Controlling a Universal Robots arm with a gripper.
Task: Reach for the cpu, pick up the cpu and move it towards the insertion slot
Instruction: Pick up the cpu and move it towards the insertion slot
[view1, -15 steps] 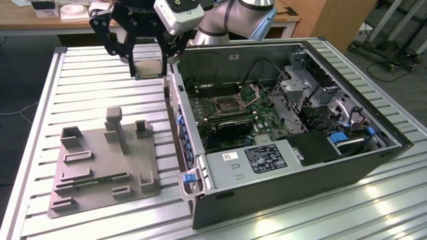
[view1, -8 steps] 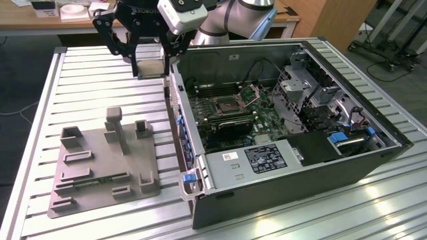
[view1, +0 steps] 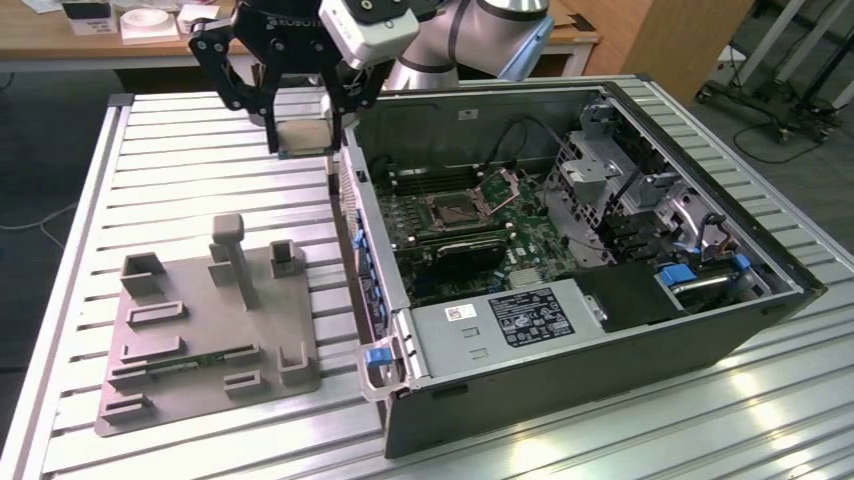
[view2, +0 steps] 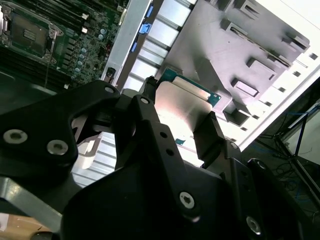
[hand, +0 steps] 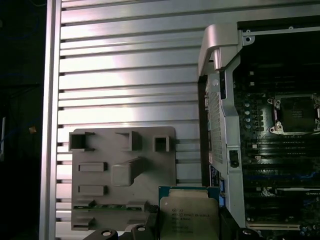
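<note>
I'm working over a ribbed aluminium table (view1: 200, 130) with wooden desks and trailing cables behind it. The cpu (hand: 189, 215), a small flat square chip with a silver metal plate and a thin green rim, is pinched between my black gripper (view1: 304, 135), held in the air above the table just outside the wall of the open black computer case (view1: 587, 290). In the second wrist view its brushed lid (view2: 182, 110) catches the light between the dark fingers (view2: 207, 135).

The insertion slot (view1: 451, 209), a square socket with a silver frame, dark centre and raised hinged plate (view1: 509, 186), sits on the green motherboard (view1: 521, 235) inside the case, well apart from the chip.

To do this carry well, I judge I should keep the chip level and the squeeze light, since its edges are thin and the lid looks smooth, and clear the case's sheet-metal wall before descending.

The grey moulded parts tray (view1: 200, 320), matte with blocky pockets, lies on the table toward the exterior view's left.
</note>
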